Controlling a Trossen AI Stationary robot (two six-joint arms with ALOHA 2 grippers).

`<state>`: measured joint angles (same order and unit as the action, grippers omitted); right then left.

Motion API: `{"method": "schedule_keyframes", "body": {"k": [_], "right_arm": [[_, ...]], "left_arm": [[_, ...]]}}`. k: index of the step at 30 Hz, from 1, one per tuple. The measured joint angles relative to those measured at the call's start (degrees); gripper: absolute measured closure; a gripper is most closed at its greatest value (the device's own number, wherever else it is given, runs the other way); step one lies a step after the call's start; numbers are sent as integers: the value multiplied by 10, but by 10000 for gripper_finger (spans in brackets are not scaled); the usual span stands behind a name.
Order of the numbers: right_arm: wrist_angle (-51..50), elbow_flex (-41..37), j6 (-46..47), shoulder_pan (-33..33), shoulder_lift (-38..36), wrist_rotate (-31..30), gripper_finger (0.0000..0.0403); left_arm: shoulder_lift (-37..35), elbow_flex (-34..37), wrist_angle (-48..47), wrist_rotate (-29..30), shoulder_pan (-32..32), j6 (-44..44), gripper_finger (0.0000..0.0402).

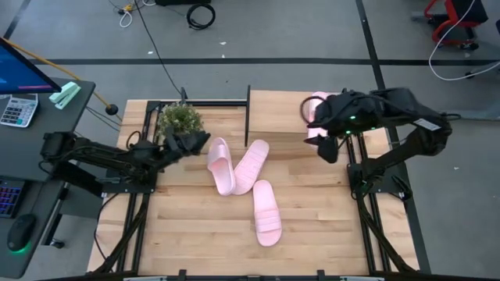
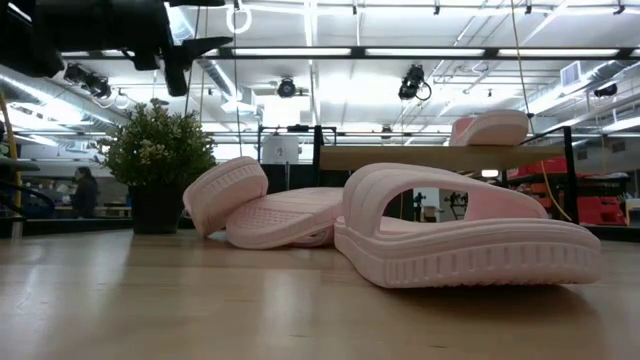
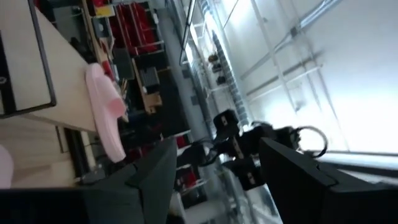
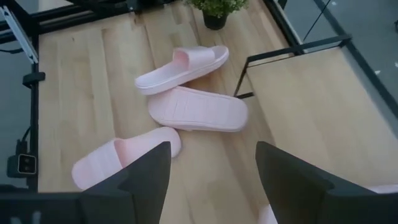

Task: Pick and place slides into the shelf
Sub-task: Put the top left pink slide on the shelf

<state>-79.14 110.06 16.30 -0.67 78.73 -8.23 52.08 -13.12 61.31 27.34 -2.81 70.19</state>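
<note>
Three pale pink slides lie on the table's middle: one [image 1: 221,164] leans on a second [image 1: 251,165] that lies sole up [image 4: 198,109], and the third [image 1: 266,211] lies nearer the front edge. Another slide [image 1: 316,102] rests on the shelf's board [image 1: 277,117], partly hidden under my right arm. My right gripper [image 1: 324,142] hangs open above the shelf's near right part, slanting down toward the table slides. My left gripper [image 1: 200,141] is open beside the plant, left of the slides, with nothing between its fingers [image 3: 155,171].
A small potted plant [image 1: 180,119] stands at the far left of the table, close to my left gripper. The shelf's black uprights [image 1: 248,105] rise beside the slides. Bare tabletop [image 1: 195,226] lies at the near left.
</note>
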Motion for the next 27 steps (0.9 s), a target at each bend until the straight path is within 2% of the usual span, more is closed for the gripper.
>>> {"method": "schedule_keyframes", "body": {"k": [8, 13, 27], "right_arm": [[29, 0, 21, -14, 60, 14, 161], [85, 0, 32, -30, 96, 15, 161], [222, 0, -3, -37, 200, 41, 161]], "left_arm": [[-1, 2, -25, -63, 0, 7, 164], [-1, 2, -35, -88, 0, 1, 170], [-1, 2, -38, -100, -6, 11, 170]]}}
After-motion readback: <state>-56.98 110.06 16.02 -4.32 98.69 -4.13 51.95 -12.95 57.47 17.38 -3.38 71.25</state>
